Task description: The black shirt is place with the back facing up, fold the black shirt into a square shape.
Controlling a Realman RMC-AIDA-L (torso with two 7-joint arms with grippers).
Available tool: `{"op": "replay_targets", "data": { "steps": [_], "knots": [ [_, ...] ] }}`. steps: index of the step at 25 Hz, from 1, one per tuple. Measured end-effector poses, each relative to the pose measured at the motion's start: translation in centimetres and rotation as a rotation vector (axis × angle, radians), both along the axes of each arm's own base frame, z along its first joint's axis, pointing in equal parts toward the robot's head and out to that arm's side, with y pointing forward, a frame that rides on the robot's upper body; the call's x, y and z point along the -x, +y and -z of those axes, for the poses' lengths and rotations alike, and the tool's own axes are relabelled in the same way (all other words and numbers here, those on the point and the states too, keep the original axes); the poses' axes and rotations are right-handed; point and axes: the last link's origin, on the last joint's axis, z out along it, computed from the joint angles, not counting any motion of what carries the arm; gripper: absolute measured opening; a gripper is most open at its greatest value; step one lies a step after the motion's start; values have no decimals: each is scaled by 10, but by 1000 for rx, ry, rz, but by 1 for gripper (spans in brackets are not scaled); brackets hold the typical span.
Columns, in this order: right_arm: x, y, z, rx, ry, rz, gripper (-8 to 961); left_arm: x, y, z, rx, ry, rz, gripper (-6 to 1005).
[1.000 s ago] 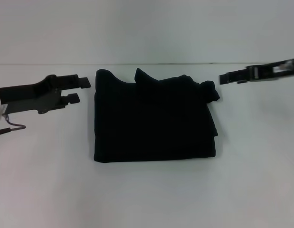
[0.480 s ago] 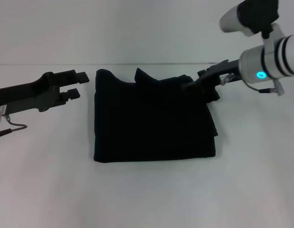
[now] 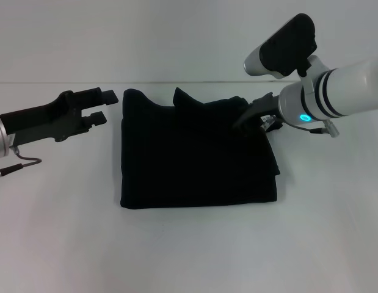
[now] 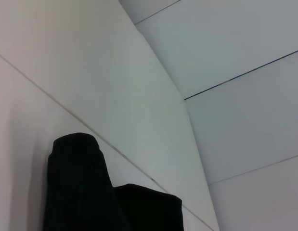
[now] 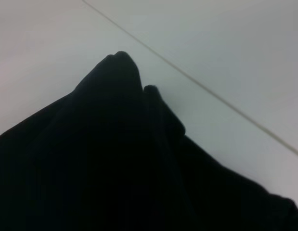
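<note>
Fingers (image 3: pixel 98 107) of the left gripper (image 3: pixel 102 107) stand slightly apart and hold nothing, hovering just beside the black shirt (image 3: pixel 198 155) at its far left corner. Whether the right gripper (image 3: pixel 245 122) has pinched any cloth I cannot tell; it sits low over the shirt's far right corner, touching or nearly touching it. The shirt lies mid-bench, already folded into a rough, nearly square block. Its near edge is straight, but the far edge is ragged, with two peaks sticking up and a bunched lump at the right. Tidying that far edge seems to be what remains.
</note>
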Motion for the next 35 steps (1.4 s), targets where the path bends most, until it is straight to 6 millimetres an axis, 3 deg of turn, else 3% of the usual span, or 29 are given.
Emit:
{"op": "replay_targets", "data": {
  "steps": [7, 22, 27, 35],
  "knots": [
    [6, 5, -2, -45, 52, 8, 582, 1, -1, 3, 7, -5, -3, 667],
    [6, 2, 2, -16, 42, 7, 10, -1, 1, 4, -3, -15, 1, 667],
    [9, 5, -3, -34, 64, 25, 10, -1, 1, 4, -4, -15, 1, 667],
    [5, 4, -39, -93, 112, 116, 10, 0, 0, 4, -5, -16, -3, 667]
  ]
}}
